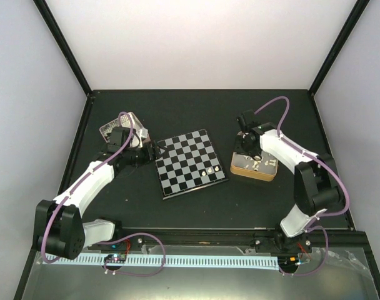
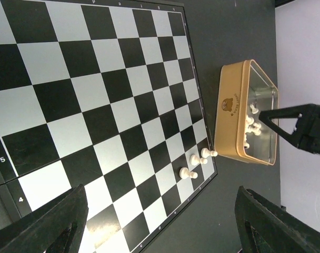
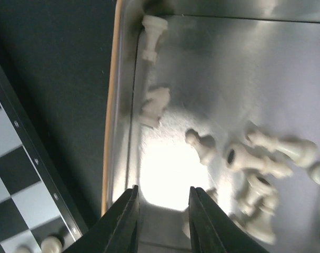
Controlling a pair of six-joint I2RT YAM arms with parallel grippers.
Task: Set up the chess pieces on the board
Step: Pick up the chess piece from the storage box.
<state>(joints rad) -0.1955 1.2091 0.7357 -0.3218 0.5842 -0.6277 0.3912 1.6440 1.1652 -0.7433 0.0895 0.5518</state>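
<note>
1. The board (image 1: 191, 164) lies flat on the middle of the counter (image 1: 196, 119); three white pieces (image 2: 196, 159) stand on its corner squares nearest the tan box (image 2: 231, 113)
2. The right tool (image 3: 164, 197) hangs inside the tan box, jaws narrowly parted with nothing between them; loose pieces (image 3: 202, 145) lie on the box floor just beside it
3. The left tool (image 2: 160, 190) hovers at the board's left edge, jaws wide and empty

Three white pieces (image 2: 197, 159) at board (image 2: 86, 89) corner

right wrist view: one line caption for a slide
Right gripper, jaws apart and empty, poised over white chess pieces in the tan box beside the board
</note>
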